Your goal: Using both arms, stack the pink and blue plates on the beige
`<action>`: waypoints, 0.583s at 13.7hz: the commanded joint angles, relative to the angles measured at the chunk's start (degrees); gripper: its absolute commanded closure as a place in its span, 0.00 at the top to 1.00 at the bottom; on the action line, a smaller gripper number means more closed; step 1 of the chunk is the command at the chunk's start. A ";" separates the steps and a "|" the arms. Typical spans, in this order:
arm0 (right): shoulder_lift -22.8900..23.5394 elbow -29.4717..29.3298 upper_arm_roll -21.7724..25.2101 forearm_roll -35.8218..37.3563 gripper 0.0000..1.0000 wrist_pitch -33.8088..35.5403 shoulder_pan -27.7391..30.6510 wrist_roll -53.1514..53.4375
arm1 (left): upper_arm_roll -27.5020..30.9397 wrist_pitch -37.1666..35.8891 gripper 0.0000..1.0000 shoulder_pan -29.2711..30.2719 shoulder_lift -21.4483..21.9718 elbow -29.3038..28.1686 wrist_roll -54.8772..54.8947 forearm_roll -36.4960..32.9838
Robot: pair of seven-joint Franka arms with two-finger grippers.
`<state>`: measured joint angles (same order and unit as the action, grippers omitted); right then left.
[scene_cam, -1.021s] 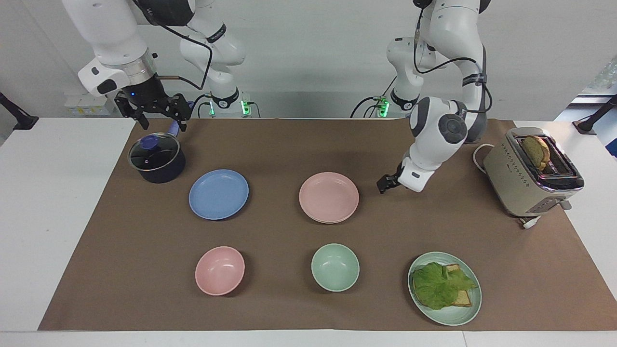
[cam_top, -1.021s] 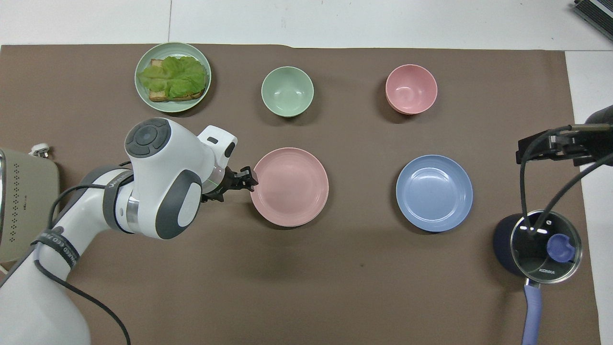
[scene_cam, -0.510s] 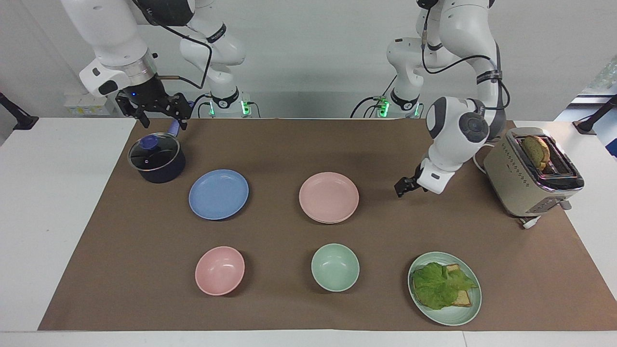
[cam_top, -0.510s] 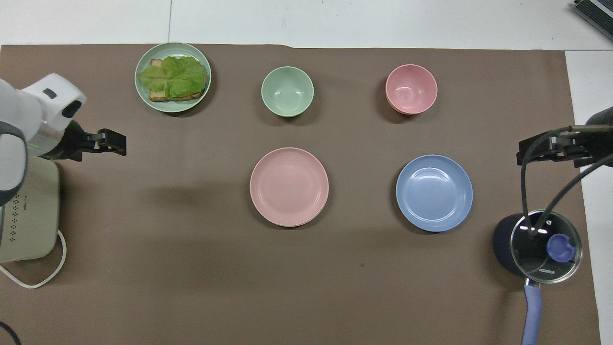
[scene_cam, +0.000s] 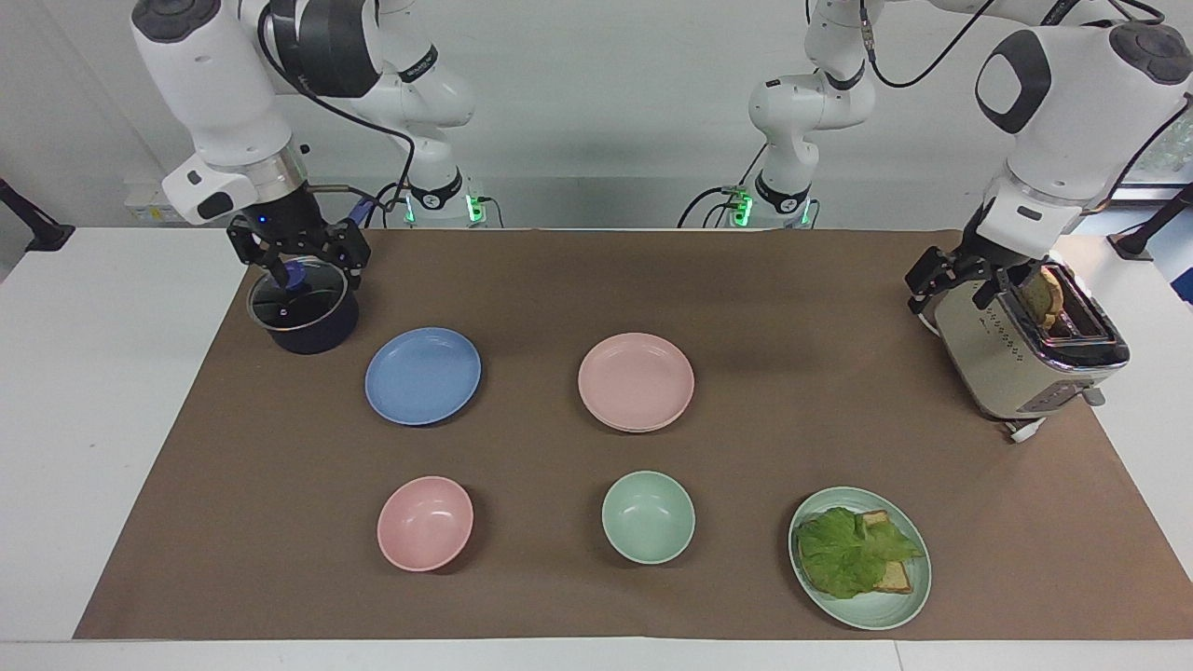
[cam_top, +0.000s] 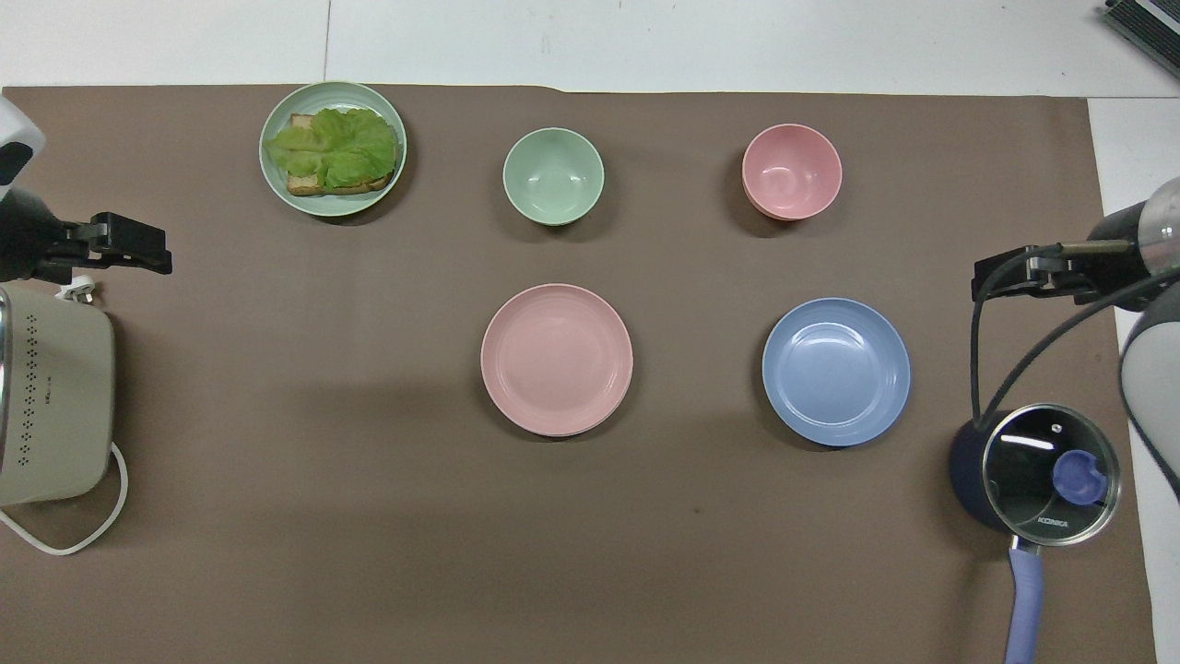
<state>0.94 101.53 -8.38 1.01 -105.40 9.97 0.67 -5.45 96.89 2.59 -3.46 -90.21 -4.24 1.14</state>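
The blue plate [scene_cam: 422,375] [cam_top: 835,371] lies on the brown mat toward the right arm's end. At mid-table beside it sits the pink plate [scene_cam: 636,380] [cam_top: 557,359]. Beige is hidden; a thin second rim shows under the pink plate's edge farther from the robots, its colour unclear. My right gripper [scene_cam: 298,266] [cam_top: 1009,277] hangs open high beside the pot, holding nothing. High beside the toaster my left gripper [scene_cam: 949,284] [cam_top: 138,249] is open and empty.
A dark lidded pot [scene_cam: 303,308] stands at the right arm's end and a toaster [scene_cam: 1025,345] with a slice of bread at the left arm's end. Farthest from the robots sit a pink bowl [scene_cam: 425,522], a green bowl [scene_cam: 648,515] and a green plate [scene_cam: 895,610] with sandwich.
My left arm has swung up and away from beside the pink plate to high beside the toaster. The right gripper has shifted slightly beside the pot. No plate has moved.
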 commanded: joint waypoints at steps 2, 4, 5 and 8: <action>-1.21 13.48 -0.14 -4.25 1.00 -13.83 3.39 -6.02 | 0.00 -1.88 1.00 -0.22 1.61 -0.05 0.20 -1.23; 0.37 18.15 -0.14 -5.31 1.00 -20.61 3.40 -6.21 | 0.00 -2.31 1.00 -0.04 1.96 -0.58 0.20 -1.23; 1.68 19.57 -0.14 -6.79 1.00 -22.73 3.39 -6.29 | 0.09 -2.75 1.00 -0.04 2.92 -1.89 0.46 -1.23; 4.24 25.18 -0.23 -10.58 0.89 -31.33 3.22 -9.97 | 0.09 -0.38 1.00 0.05 5.92 -6.73 0.81 -1.23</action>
<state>4.91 123.10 -8.44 -6.95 -132.21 12.89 -5.70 -5.46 95.16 2.59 -0.94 -92.72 -4.24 1.12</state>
